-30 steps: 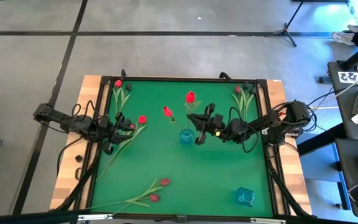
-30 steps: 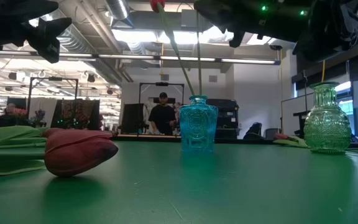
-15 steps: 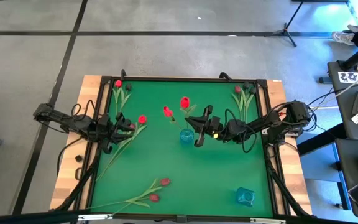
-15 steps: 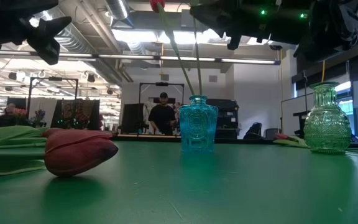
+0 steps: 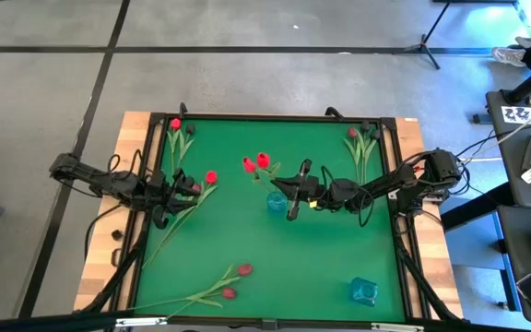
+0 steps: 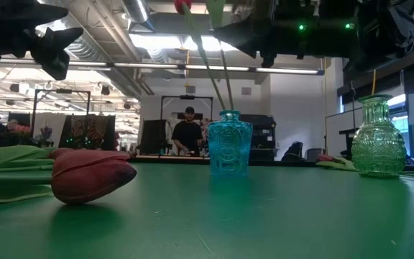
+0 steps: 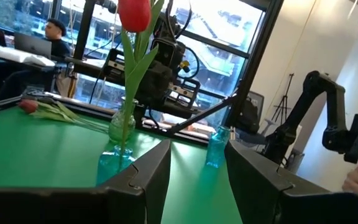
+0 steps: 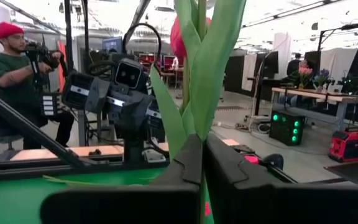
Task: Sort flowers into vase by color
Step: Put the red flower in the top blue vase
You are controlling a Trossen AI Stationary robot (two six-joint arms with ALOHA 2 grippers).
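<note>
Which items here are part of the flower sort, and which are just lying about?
Job: red tulip in right gripper, blue vase, second vase, loose tulips.
Lying about: tripod, cables, people behind the table.

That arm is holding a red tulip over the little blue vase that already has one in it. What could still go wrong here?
The right gripper is shut on a red tulip whose stem slants into the blue vase. If released while leaning, it might tip out or drag the vase over, since the vase looks small and light. The stem could also nudge the red tulip already in the vase. The left gripper, open, waits near the table's left edge.
</note>
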